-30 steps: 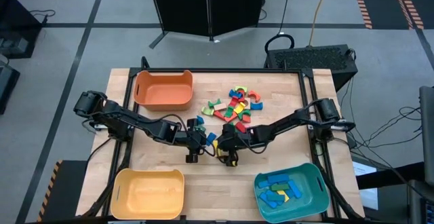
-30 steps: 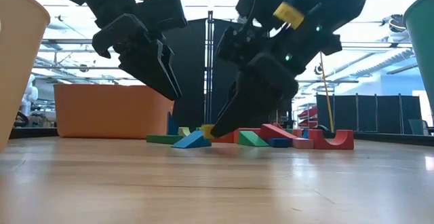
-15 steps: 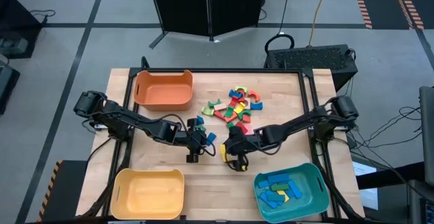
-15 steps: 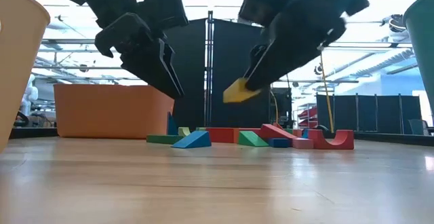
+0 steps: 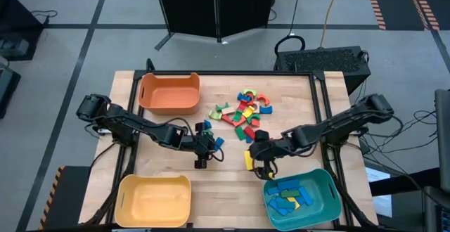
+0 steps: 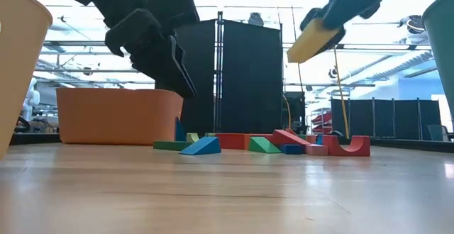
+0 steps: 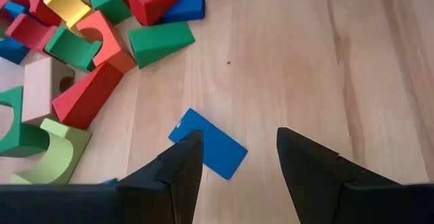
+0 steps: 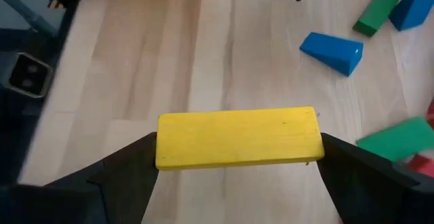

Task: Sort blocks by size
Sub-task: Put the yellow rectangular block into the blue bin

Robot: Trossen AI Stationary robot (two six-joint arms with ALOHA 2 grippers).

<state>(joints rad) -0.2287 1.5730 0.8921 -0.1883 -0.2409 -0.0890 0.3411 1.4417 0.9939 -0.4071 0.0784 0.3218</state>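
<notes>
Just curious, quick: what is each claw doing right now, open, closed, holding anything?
Left gripper: open and empty, above a flat blue block.
Right gripper: closed on a yellow bar block, lifted off the table.

An orange bin [image 5: 169,93] sits at the far left of the wooden desk [image 5: 218,183]. A yellow bin [image 5: 154,200] sits at the near left corner and a teal bin [image 5: 302,197] at the near right. Behind the desk stands a black cabinet [image 5: 214,7].

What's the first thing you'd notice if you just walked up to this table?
Probably the right gripper carrying a long yellow block in the air, near the teal bin of blue and yellow blocks at the table's front right. Then the jumble of colourful blocks in the middle, next to the orange bin. The left gripper hovers open over a flat blue block.
</notes>
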